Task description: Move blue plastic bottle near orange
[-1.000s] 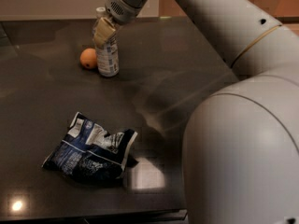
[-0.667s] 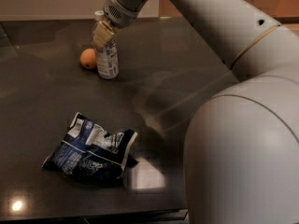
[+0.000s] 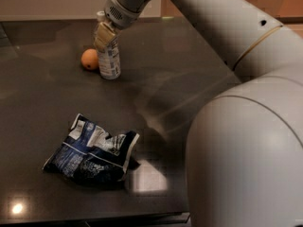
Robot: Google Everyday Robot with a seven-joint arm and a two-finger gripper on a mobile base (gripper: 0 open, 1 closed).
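1. Change: very little has shifted over the last second. The blue plastic bottle stands in the same spot in the upper left of the frame. The end effector remains at the bottle's upper half and has sunk only slightly.
2. End effector: it reaches in from the top of the frame on the arm and is at the bottle just below the white cap, opening.
3. Task thing: the bottle is roughly upright with its base on the dark bench. It is just to the right of the orange, so close that the two look to be touching or nearly so.
4. Meaning for the task: the bottle already sits next to the orange, so the move looks essentially complete. Since the bottle has not moved for a second, this looks like the placing stage. What likely remains is to lift clear without knocking the bottle over or nudging the fruit.
5. Count:
   - one blue plastic bottle
   - one orange
   - one crumpled dark blue and white snack bag, lying well apart in the lower left of the frame
   - one arm with one end effector
   - one bench
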